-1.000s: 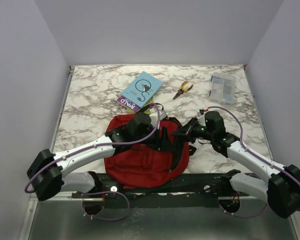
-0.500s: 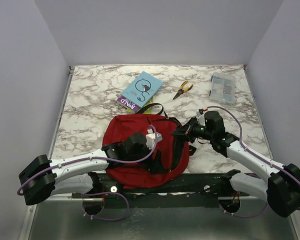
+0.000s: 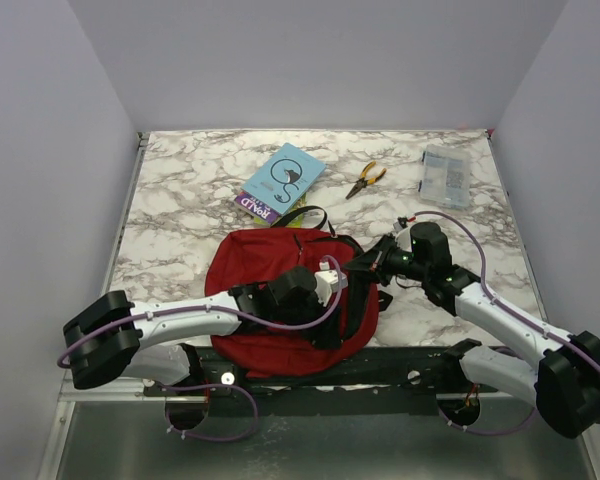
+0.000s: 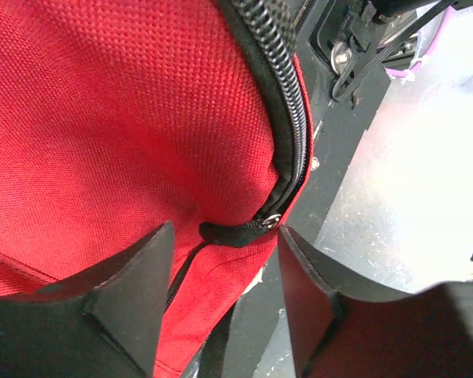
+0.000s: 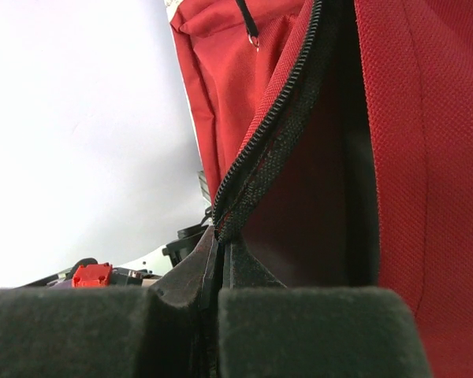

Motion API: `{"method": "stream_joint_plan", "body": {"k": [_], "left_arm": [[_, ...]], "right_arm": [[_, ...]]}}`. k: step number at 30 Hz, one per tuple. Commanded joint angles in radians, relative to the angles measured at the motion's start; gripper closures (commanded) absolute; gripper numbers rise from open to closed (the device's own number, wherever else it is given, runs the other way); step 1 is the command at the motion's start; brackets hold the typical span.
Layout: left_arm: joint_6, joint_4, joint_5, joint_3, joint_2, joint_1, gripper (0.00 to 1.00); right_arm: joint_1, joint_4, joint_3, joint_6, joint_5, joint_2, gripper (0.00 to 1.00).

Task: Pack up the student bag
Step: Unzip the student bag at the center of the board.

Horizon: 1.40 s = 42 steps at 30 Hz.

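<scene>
The dark red student bag (image 3: pixel 260 300) lies flat at the table's near middle, with black straps and a black top handle (image 3: pixel 305 213). My left gripper (image 3: pixel 332 325) hovers open over the bag's near right corner. In the left wrist view its jaws (image 4: pixel 226 236) stand either side of a black zipper pull tab (image 4: pixel 238 232) at the end of the black zipper (image 4: pixel 288 118), not touching it. My right gripper (image 3: pixel 365 265) is shut on the bag's zipper edge (image 5: pixel 256 157) at its right side. It holds that edge up, so the dark inside (image 5: pixel 323 181) shows.
A blue book (image 3: pixel 288 175) lies on a purple book (image 3: pixel 255 205) at the back. Yellow-handled pliers (image 3: pixel 365 180) and a clear plastic box (image 3: pixel 445 175) lie at the back right. A black mounting frame (image 3: pixel 400 365) runs along the near edge.
My left arm has come down and a little nearer over the bag, to its near right corner. My right gripper has stayed shut on the zipper edge.
</scene>
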Motion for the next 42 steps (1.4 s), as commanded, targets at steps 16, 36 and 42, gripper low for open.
{"method": "stream_joint_plan", "body": {"k": [16,36,42], "left_arm": [[-0.035,0.008,-0.024,0.013,-0.002,-0.062,0.89],[-0.209,-0.162,-0.074,-0.152,-0.167,-0.066,1.00],[-0.329,-0.270,-0.150,-0.165,-0.183,-0.066,1.00]], "right_arm": [[0.004,-0.001,0.020,-0.034,-0.007,-0.036,0.99],[-0.120,-0.106,0.070,-0.151,-0.019,0.006,1.00],[-0.153,-0.150,0.098,-0.183,-0.007,-0.011,0.99]]}}
